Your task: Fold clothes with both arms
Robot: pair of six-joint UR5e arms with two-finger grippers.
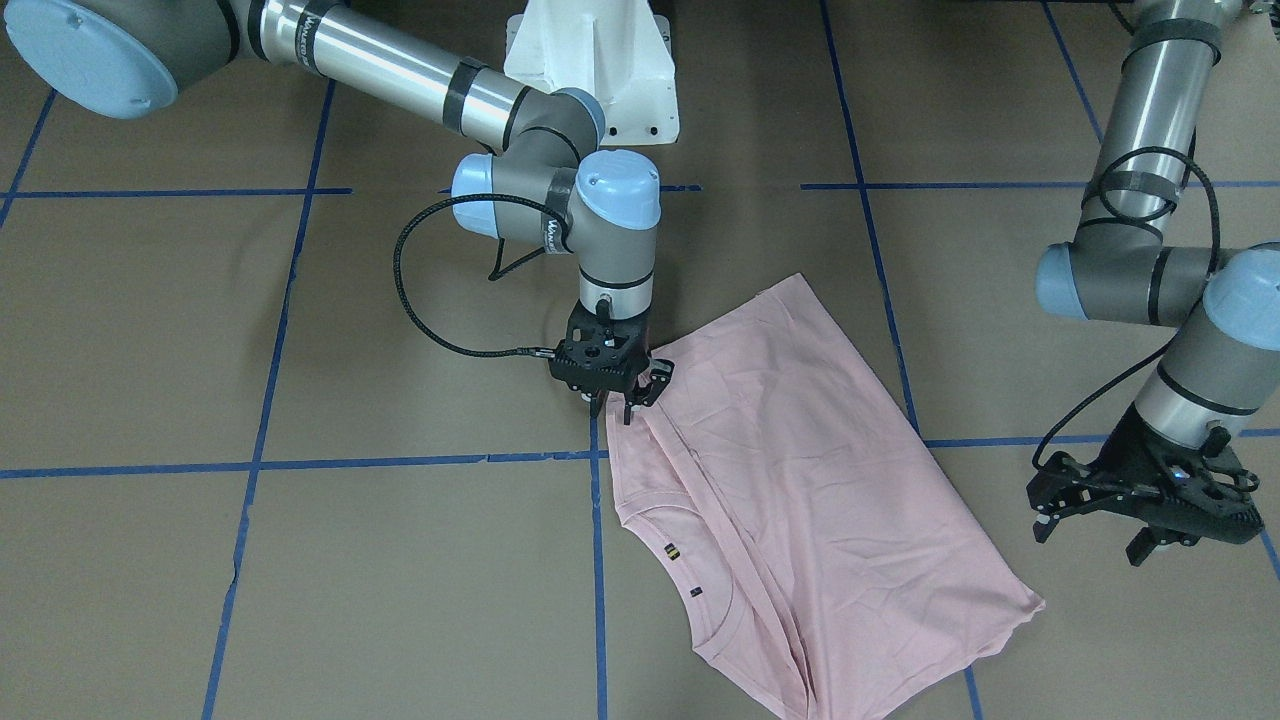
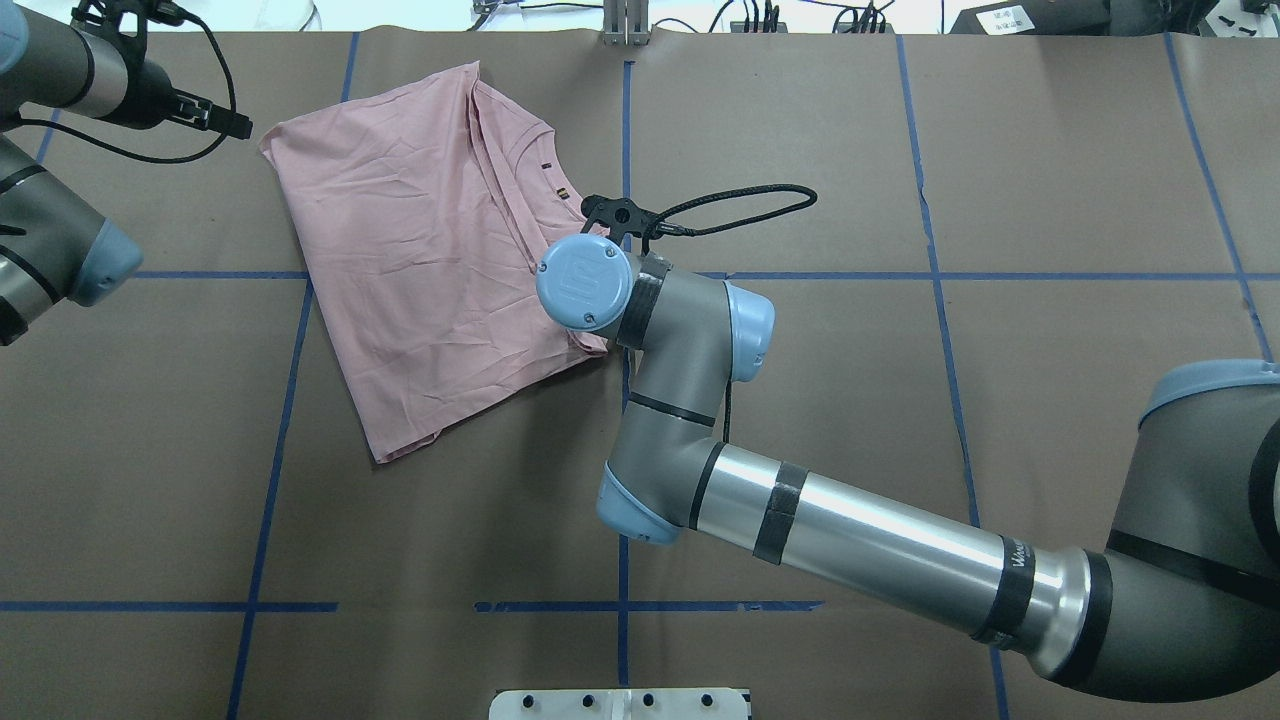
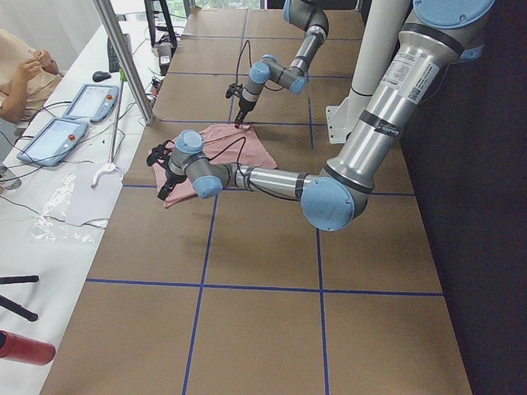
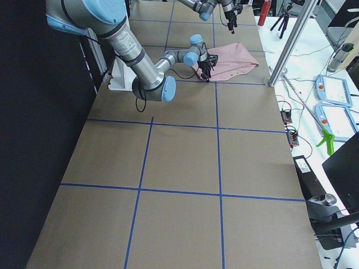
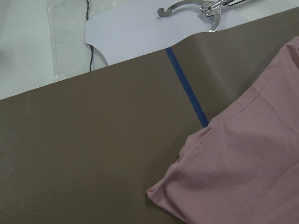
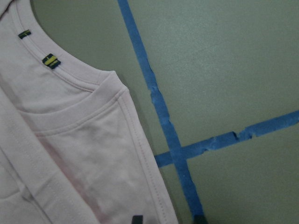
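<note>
Overhead view: my T-shirt [image 2: 420, 240] sits around 11 o'clock on the table [image 2: 1050, 180], plain pink side up, with one side folded over. My right gripper [image 1: 613, 405] is narrowly parted and straddles the shirt's 3 o'clock edge. One fingertip [image 6: 137, 218] is on the cloth, the other is on paper by the blue tape [image 6: 163, 116]. My left gripper [image 1: 1090, 540] hangs spread wide off the 10 o'clock corner, not touching. Brown table runs from 3 to 6 o'clock.

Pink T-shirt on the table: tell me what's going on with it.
The pink T-shirt lies roughly folded, plain side up, on the table. The right gripper is down at its edge near the collar, open, one fingertip over cloth and one over table. The left gripper hangs open beside the opposite edge, clear of the cloth.
</note>
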